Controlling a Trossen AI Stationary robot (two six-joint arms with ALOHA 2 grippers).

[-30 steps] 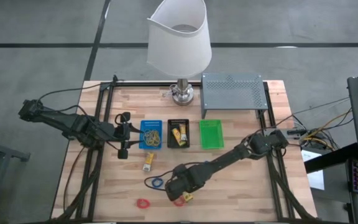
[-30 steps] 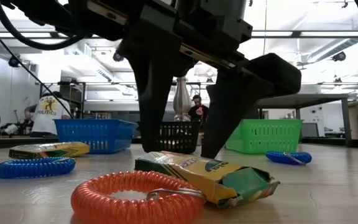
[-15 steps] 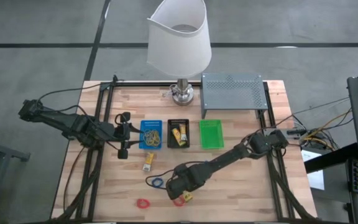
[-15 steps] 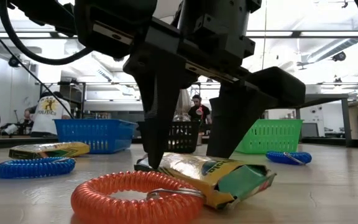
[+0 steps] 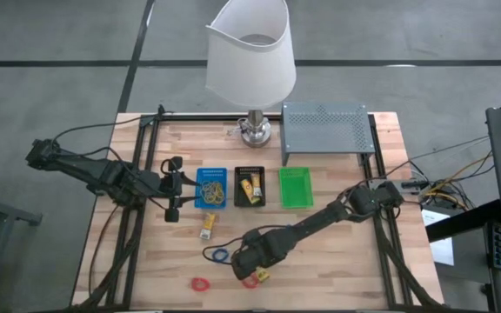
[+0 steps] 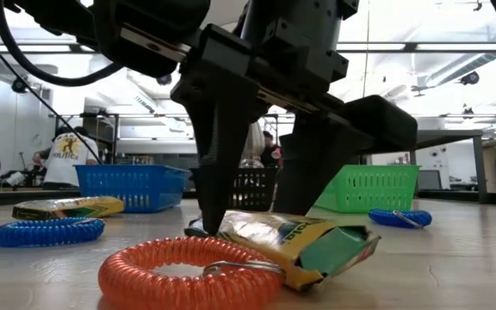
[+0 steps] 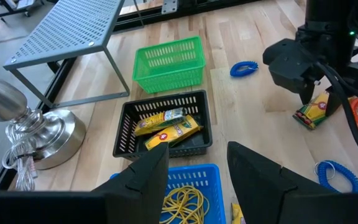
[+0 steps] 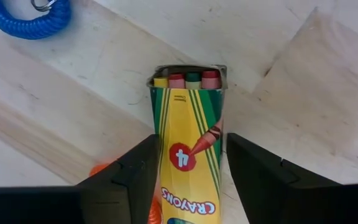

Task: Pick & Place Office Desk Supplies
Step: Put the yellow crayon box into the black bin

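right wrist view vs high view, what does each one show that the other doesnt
Only the right wrist view shows the crayon box's open end, with crayon tips and its printed label, between the right claw's fingers. Only the high view shows the layout: lamp, grey shelf, blue tray, black tray, green tray, and the left claw waiting beside the blue tray. Both show the crayon box, a blue coil ring and the wooden table.

The right end effector (image 5: 252, 268) stands near the front edge of the surface (image 5: 337, 252), its fingers on either side of a crayon packet (image 6: 295, 243) lying under it. A coiled ring (image 6: 183, 271) touches the packet in front. Another ring (image 5: 220, 255) lies just to its left. Behind it, three trays (image 5: 250, 186) sit in a row, with the left end effector (image 5: 175, 188) at their left end.
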